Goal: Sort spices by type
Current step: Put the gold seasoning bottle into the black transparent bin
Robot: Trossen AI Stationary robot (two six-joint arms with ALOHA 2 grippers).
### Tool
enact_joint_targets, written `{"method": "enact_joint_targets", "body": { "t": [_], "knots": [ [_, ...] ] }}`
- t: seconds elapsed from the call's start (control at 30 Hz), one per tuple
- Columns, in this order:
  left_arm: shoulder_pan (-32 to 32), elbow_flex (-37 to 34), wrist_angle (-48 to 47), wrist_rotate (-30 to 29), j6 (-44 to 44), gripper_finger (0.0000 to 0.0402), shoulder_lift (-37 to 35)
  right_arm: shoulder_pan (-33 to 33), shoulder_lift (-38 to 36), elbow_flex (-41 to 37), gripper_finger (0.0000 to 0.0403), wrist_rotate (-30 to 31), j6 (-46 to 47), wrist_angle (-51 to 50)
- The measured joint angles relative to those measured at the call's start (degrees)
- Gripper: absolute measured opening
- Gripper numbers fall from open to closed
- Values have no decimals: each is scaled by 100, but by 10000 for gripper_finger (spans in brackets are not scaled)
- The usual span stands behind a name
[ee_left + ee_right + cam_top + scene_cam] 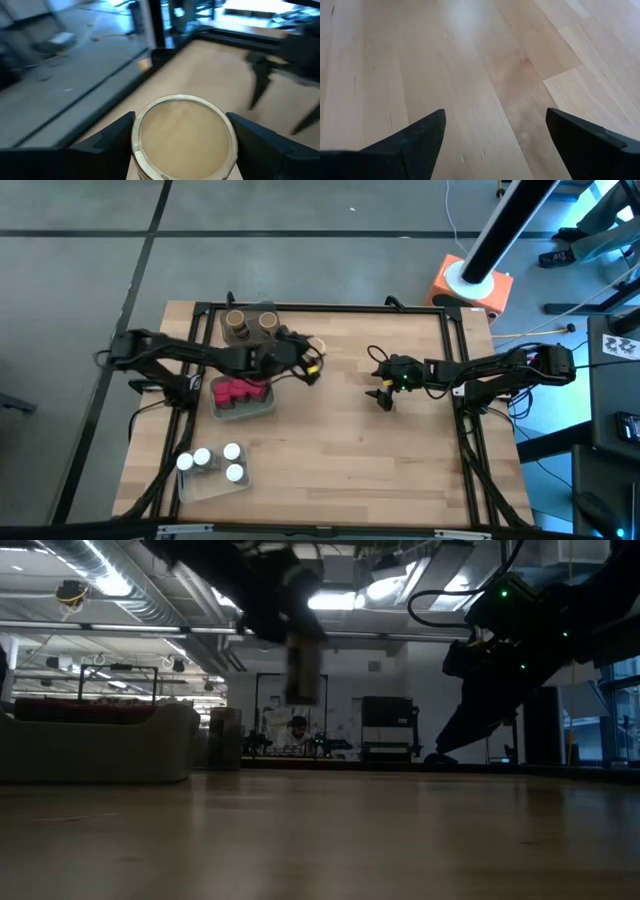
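Tan-topped jar point(182, 135) clamped in left gripper point(182, 142) above wooden table point(340, 450), right gripper point(492, 137) fingers apart, dim workshop behind.

Bench point(340, 450) was pale wood planks w/ a black frame round its edge. Floor point(80, 270) around it was grey concrete w/ seam lines. An orange base point(470, 285) stood just off the far right corner, a black-and-white post point(500, 230) rising from it. In the low view, a grey bin point(95, 745) sat at left, ceiling ducts point(110, 580) ran overhead w/ bright strip lights point(340, 600), and dark racks point(385, 725) lined the far wall.
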Motion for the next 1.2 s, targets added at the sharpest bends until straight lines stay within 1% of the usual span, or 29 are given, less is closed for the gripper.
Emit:
{"method": "enact_joint_targets", "body": {
  "t": [0.17, 0.37, 0.47, 0.57, 0.63, 0.7, 0.8, 0.87, 0.97, 1.2],
  "knots": [
    [-12, 0, -1362, -948, -344, 261, -938, 0, 0, 0, 344, 2, 0, 8],
    [109, 0, -3054, -1726, -1239, 261, -1787, 0, 0, -1, 344, 19, -7, 28],
    [173, 2, -3696, -2052, -1664, 261, -1983, 0, 0, -2, 344, 24, -26, 53],
    [240, 2, -4326, -2536, -2064, 262, -2027, 0, 0, -2, 344, 24, -38, 100],
    [313, -70, -4545, -2750, -2304, 261, -2029, 0, 0, -2, 344, 63, -39, 107],
    [407, -277, -4456, -2790, -2420, 261, -2030, 0, 0, -2, 344, 163, -41, 108],
    [575, -680, -4079, -2770, -2442, 261, -2027, 0, 0, -2, 344, 226, -42, 107],
    [718, -942, -3593, -2685, -2404, 261, -2027, 0, 0, -2, 344, 240, -42, 107],
    [968, -1312, -2813, -2547, -2101, 261, -2027, 0, 0, -2, 344, 240, -42, 107],
    [1500, -2095, -1087, -2451, -1484, 262, -2013, 0, 0, -2, 344, 240, -42, 103]
  ]
}}
